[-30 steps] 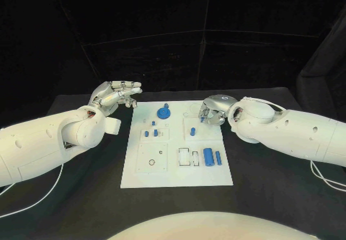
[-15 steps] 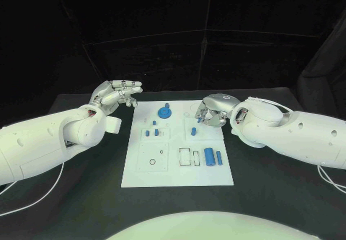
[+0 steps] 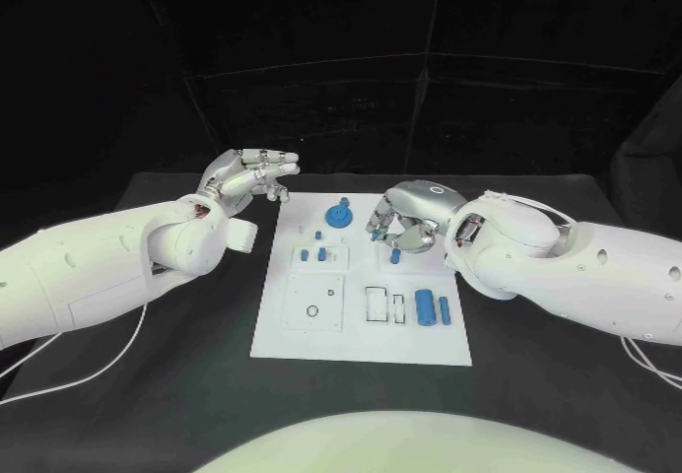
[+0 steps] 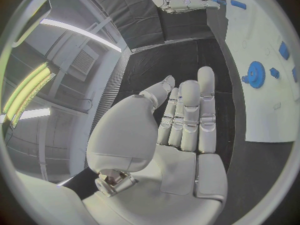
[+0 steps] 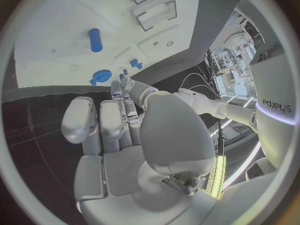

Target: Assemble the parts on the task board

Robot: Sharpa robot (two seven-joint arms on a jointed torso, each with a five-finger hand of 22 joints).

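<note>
The white task board lies mid-table. On it are a blue gear, short blue pegs, a lone peg and two blue cylinders. My right hand hovers over the board's far right part, fingers bent down beside the gear. In the left wrist view a small blue piece shows at the right hand's fingertips; whether they pinch it is unclear. My left hand is raised off the board's far left corner, fingers loosely together, holding nothing.
The board has rectangular recesses and a ring-shaped hole near its middle. Black table surrounds it, and a white cable runs under my left arm. My left palm faces away from the board.
The whole head picture has shifted slightly. My right hand has edged inward over the board toward the gear. The left hand keeps its raised pose.
</note>
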